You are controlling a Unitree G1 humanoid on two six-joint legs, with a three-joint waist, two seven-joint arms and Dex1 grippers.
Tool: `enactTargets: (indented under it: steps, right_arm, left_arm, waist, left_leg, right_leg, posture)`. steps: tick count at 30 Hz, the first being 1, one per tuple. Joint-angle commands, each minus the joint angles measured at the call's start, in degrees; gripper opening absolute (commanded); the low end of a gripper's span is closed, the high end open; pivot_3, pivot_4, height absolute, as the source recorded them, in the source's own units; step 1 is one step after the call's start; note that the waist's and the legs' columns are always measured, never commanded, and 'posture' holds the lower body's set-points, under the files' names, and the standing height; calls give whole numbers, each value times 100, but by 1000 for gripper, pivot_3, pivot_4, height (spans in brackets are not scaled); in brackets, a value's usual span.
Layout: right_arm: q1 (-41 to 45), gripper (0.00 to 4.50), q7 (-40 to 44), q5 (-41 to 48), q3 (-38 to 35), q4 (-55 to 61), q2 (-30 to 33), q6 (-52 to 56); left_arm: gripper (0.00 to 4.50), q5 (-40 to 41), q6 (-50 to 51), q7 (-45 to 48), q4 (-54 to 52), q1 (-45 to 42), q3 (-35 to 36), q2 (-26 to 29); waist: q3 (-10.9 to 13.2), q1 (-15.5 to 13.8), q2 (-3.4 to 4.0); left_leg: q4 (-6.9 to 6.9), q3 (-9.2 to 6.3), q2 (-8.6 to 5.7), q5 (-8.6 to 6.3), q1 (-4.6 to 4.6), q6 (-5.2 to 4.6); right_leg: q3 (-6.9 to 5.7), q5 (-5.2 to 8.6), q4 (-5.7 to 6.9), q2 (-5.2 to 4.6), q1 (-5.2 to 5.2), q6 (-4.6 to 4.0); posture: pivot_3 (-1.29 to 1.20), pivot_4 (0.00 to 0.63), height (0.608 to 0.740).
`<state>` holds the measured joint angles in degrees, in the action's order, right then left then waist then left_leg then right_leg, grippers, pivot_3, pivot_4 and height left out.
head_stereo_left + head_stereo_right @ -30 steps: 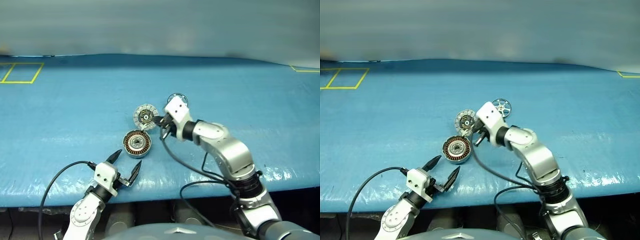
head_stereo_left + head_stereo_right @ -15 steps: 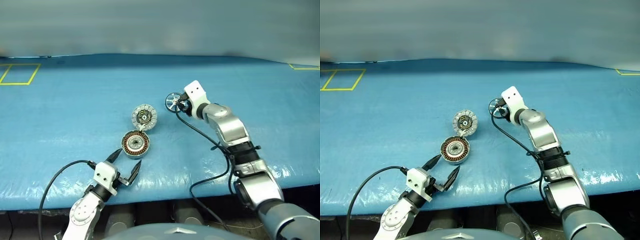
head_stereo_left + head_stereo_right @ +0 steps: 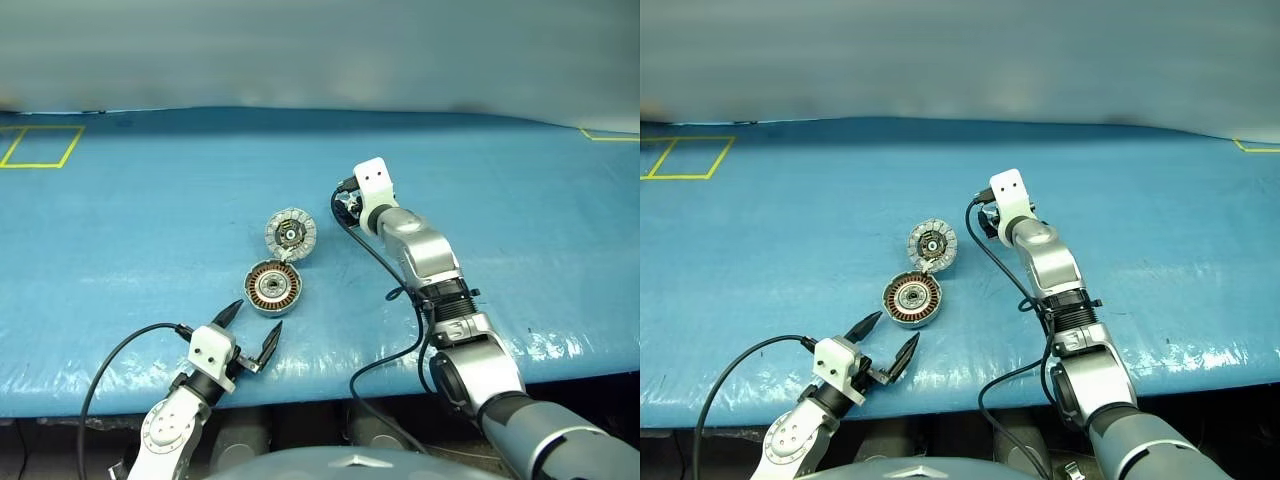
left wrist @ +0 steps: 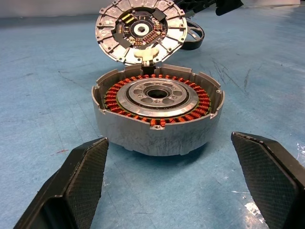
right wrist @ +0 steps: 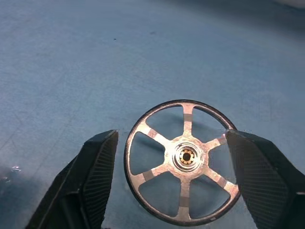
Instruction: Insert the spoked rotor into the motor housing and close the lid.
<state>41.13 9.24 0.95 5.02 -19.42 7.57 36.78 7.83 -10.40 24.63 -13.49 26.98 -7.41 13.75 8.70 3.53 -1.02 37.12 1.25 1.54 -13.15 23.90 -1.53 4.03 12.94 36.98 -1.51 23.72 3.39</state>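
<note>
The motor housing [image 3: 273, 287], a short grey cylinder with copper windings, sits mid-table. Its lid [image 3: 290, 232] is hinged open at the far edge and leans back, with the inner face showing in the left wrist view [image 4: 140, 28]. The spoked rotor [image 5: 186, 155] lies flat on the blue cover, behind and to the right of the lid. My right gripper [image 3: 350, 207] is open and straddles the rotor, one finger on each side, without touching it. My left gripper [image 3: 255, 318] is open near the table's front edge and points at the housing [image 4: 157, 129] from a short distance.
A blue cover spreads over the table [image 3: 150, 220]. A yellow taped square [image 3: 40, 145] marks the far left corner and a yellow mark [image 3: 600, 135] the far right. The right arm's black cable [image 3: 380, 262] trails across the cover beside the housing.
My right gripper left the lid's edge, moved back and right to the rotor, and opened from shut. The lid stays open. The left gripper has not moved.
</note>
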Motion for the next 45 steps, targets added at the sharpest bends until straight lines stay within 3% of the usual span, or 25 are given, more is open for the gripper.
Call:
enactTargets:
  steps: [1,22,36,39,43,45]
  right_arm:
    - [60,3705,-109,-34,-127,133,-6,-111]
    - [482,3705,-505,66,-443,-1393,-430,-1023]
    - [428,3705,-474,105,-550,-1549,-427,-1011]
    - [472,3175,-492,29,-513,-1778,-405,-1039]
    - [493,1873,-497,-9,-513,-1932,-392,-1103]
    - [492,1476,-492,-30,-499,-1948,-387,-1120]
  left_arm:
    - [4500,-19,-2,-28,-226,12,-61,-11]
    - [4500,-20,90,-135,-393,73,-40,22]
    - [4500,17,58,-66,-317,-2,-27,65]
    - [4500,6,39,-67,-288,-21,-26,63]
    - [4500,-10,-3,-79,-240,-9,-18,57]
    - [4500,-14,-32,-79,-212,8,-10,57]
  waist:
    - [0,3,0]
    - [1,33,3]
    - [2,37,5]
    - [1,37,5]
    - [-2,45,5]
    - [-6,46,4]
  left_leg:
    - [0,0,0,0,0,0]
    - [0,2,0,0,-1,0]
    - [-2,2,1,0,-2,0]
    - [-1,2,1,0,-4,0]
    - [0,3,1,0,-13,0]
    - [2,2,2,0,-22,0]
  right_leg:
    - [0,0,0,0,0,0]
    - [2,-3,2,0,-1,4]
    - [3,-2,2,1,0,4]
    - [3,-2,2,1,-2,4]
    - [4,1,2,1,-10,-4]
    - [5,1,3,1,-20,-4]
  posture:
    - [0,150,740]
    - [0,150,740]
    - [0,150,740]
    - [0,150,740]
    - [0,150,740]
    - [0,150,740]
